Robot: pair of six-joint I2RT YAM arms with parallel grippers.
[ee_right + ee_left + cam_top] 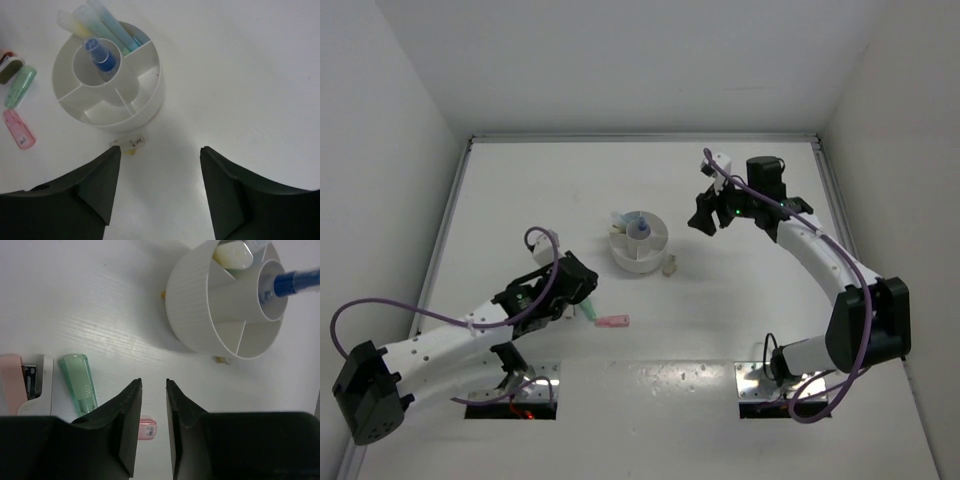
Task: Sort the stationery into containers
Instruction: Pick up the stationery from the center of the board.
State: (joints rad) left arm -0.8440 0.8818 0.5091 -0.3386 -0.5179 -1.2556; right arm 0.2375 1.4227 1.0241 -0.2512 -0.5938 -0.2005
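Note:
The round white tub (638,250) stands mid-table, with a blue marker (292,282) upright in its centre cup and pale yellow (74,22) and light blue (113,26) pieces in a rear compartment. A green piece (592,312) and a pink piece (613,322) lie on the table by my left gripper (582,292). That gripper (154,383) is empty, its jaws a narrow gap apart, with the pink piece (147,429) showing on the table between them and the green piece (80,383) to their left. My right gripper (705,215) is wide open and empty, right of the tub. A small beige piece (129,142) lies against the tub's wall (146,100).
A pink and white stapler-like item (26,389) lies left of the green piece. White walls close the table at the left, back and right. The tub (197,305) is ahead and right of my left fingers.

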